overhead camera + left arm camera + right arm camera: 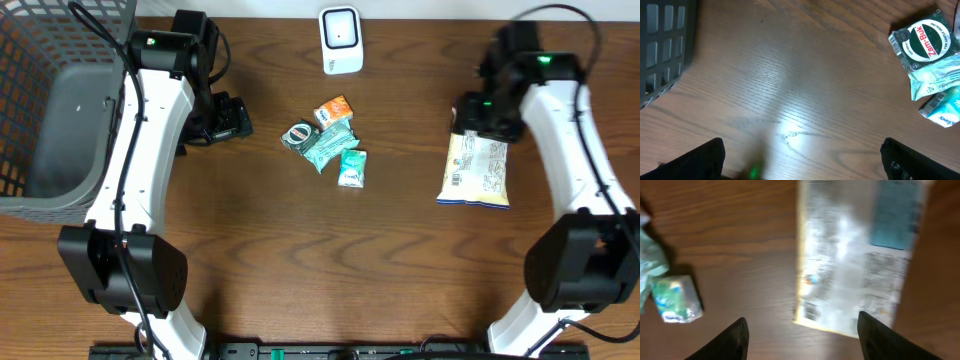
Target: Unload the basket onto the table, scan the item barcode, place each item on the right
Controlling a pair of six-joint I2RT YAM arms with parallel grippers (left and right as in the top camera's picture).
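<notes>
A white snack bag (475, 172) lies flat on the wooden table at the right, with a small barcode (455, 181) near its lower left corner. In the right wrist view the bag (855, 255) is blurred and rests on the table beyond the fingers. My right gripper (478, 125) hovers over the bag's top edge; its jaws (802, 325) stand open with nothing between them. The white scanner (340, 40) stands at the back centre. My left gripper (232, 120) is open over bare wood (802, 150), left of the pile.
A pile of small packets sits mid-table: a Zam-Buk packet (925, 42), an orange packet (334, 110) and teal packets (330, 143). A small green packet (675, 300) shows left of the bag. A grey basket (60, 120) stands at the far left.
</notes>
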